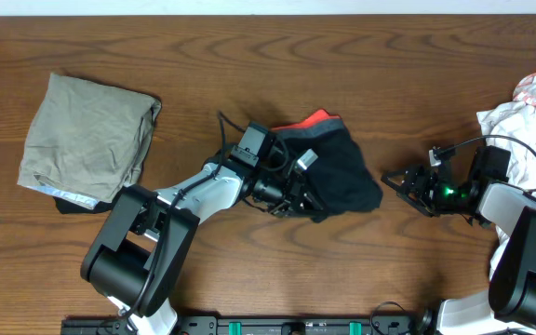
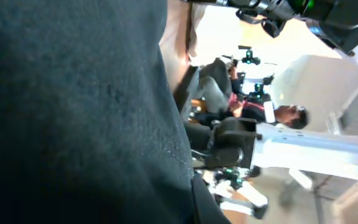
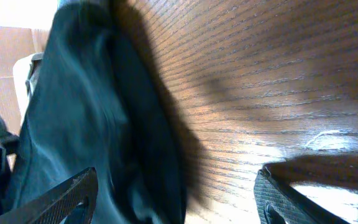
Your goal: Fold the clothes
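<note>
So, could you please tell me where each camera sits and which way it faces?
Overhead: fixed above the table, looking straight down at the trousers; both arms show.
Left wrist: on the left arm, tipped sideways, pressed against the trousers, with the room beyond; its own fingers are hidden.
Right wrist: low over the table, facing the trousers; both its fingers show, apart.
Shared: all three see the trousers.

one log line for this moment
left gripper: shut on black trousers | right gripper: open, empty, beside them | trousers: folded over, on table
</note>
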